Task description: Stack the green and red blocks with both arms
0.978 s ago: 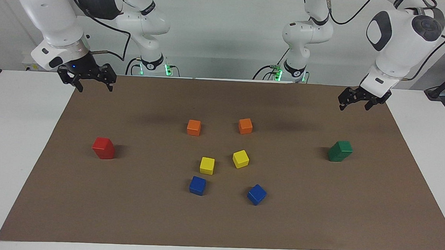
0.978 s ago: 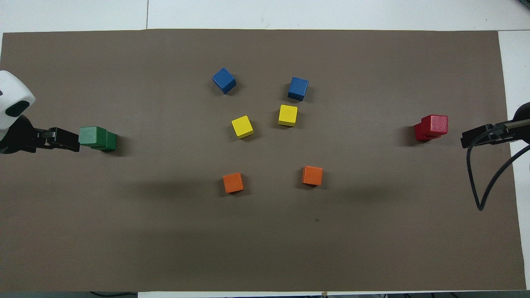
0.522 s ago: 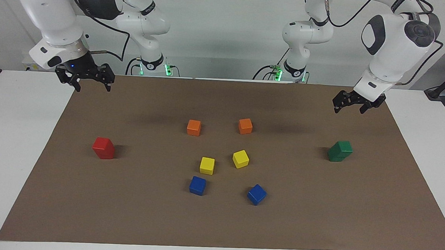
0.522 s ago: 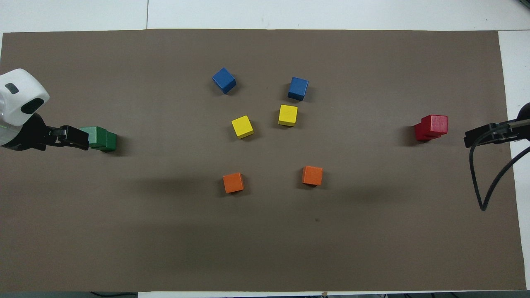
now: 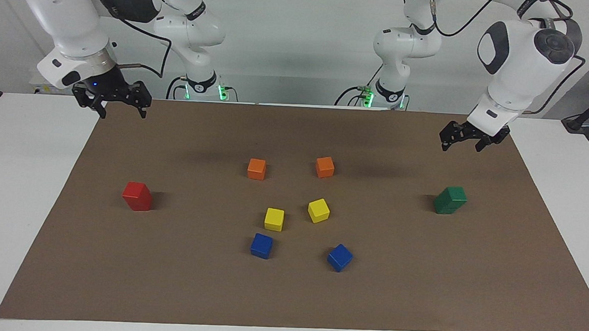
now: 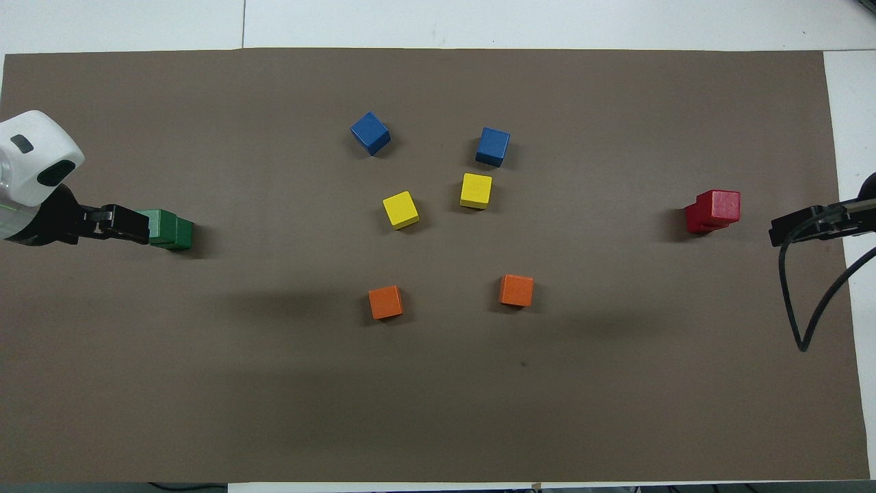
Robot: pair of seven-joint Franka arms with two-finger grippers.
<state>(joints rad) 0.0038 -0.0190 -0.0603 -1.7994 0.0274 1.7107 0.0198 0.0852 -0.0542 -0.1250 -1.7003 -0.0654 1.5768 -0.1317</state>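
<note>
Two red cubes form a stack (image 5: 137, 196) on the brown mat toward the right arm's end; the stack also shows in the overhead view (image 6: 713, 210). Two green cubes form a slightly skewed stack (image 5: 450, 200) toward the left arm's end; it also shows in the overhead view (image 6: 172, 231). My left gripper (image 5: 461, 143) hangs open and empty in the air over the mat, apart from the green stack; seen from overhead, the left gripper (image 6: 118, 224) covers part of that stack. My right gripper (image 5: 123, 112) hangs open and empty over the mat's end, apart from the red stack; overhead the right gripper (image 6: 797, 226) shows at the mat's edge.
Between the stacks lie two orange cubes (image 5: 256, 168) (image 5: 324, 166), two yellow cubes (image 5: 274, 219) (image 5: 318, 210) and two blue cubes (image 5: 261, 245) (image 5: 339, 257). The mat (image 5: 419, 293) covers most of the white table. A black cable (image 6: 797, 322) hangs from the right arm.
My left gripper has shifted a little toward the table's middle and now overlaps the green stack from overhead. My right gripper has risen slightly. No cube has moved.
</note>
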